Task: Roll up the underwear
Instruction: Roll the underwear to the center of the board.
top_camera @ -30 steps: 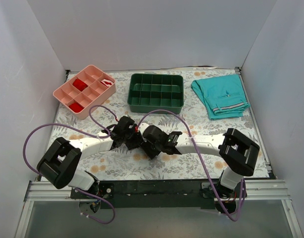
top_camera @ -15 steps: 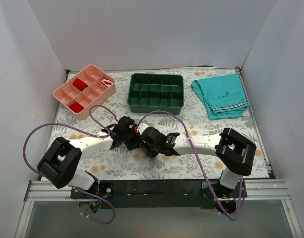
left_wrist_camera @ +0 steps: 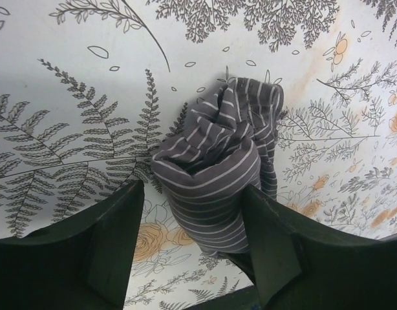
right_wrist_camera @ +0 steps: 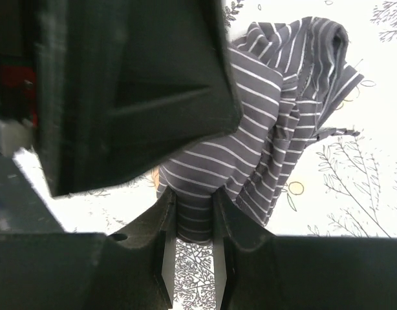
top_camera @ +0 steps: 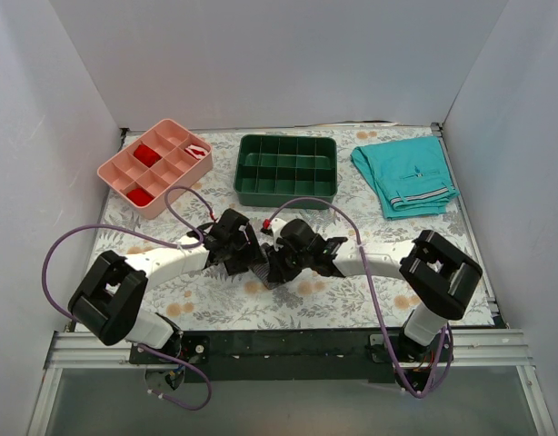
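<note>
- Right end effector [right_wrist_camera: 192, 208]: clamped on a fold at the near end of the underwear [right_wrist_camera: 276, 110]. The cloth is pinched tight between both fingers in the right wrist view.
- Left end effector [left_wrist_camera: 192, 190]: jaws apart, straddling the bundle. Its right finger touches the cloth; its left finger sits just beside it with a thin gap. Not clamping.
- Underwear: bunched into a loose, lumpy roll of grey cloth with thin white stripes. It lies on the fern-print desk [left_wrist_camera: 69, 77] between the two end effectors, at the middle of the desk towards the near side. From the top camera it is partly hidden under the two wrists, with a striped part showing between the grippers.
- Both arms reach inward and meet over the bundle.
- Far side of the desk: pink tray [top_camera: 156, 166] at left, green tray [top_camera: 286, 169] in the centre, folded teal shorts [top_camera: 406, 177] at right. All are well apart from the bundle.
</note>
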{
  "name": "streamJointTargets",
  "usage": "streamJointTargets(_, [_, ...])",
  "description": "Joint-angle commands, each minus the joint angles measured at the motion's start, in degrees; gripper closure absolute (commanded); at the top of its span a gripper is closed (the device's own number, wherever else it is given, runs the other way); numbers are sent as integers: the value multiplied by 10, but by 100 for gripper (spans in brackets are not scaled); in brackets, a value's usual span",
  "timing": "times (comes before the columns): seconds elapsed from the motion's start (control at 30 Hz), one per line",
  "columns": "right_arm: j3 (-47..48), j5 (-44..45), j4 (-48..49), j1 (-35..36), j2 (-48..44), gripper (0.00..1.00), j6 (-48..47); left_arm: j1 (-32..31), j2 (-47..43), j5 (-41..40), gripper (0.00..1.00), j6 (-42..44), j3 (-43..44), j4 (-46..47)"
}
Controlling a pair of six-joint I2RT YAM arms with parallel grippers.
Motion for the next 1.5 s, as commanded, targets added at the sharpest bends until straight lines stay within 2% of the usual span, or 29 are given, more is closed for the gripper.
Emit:
streamJointTargets(0.0, [-45,-145,42,-37,0,99,40,14,-21,-37,38,15,18,-58])
streamJointTargets(0.33, [-98,-310,144,-126,33,99,122,16,-120,-46,31,1,-12,-20])
streamJointTargets(0.53, [-115,-381,230,-160,61,99,199,15,-146,9,31,5,-68,49])
streamJointTargets(0.67, [-131,-400,282,-172,71,99,249,12,-149,32,31,5,-91,79])
streamJointTargets(1.0, [-134,-401,281,-175,82,99,260,5,-105,32,31,-18,-101,142])
streamJointTargets(1.17, [-137,-400,281,-175,79,99,256,-2,-69,29,37,-24,-83,138])
streamJointTargets(1.37, [-126,-404,254,-175,81,98,232,-4,-53,20,53,-36,-83,124])
streamJointTargets(1.4, [-122,-404,233,-175,82,97,217,-4,-49,18,59,-37,-78,120])
streamJointTargets(1.47, [-105,-394,200,-175,79,95,193,-4,-43,14,61,-37,-74,109])
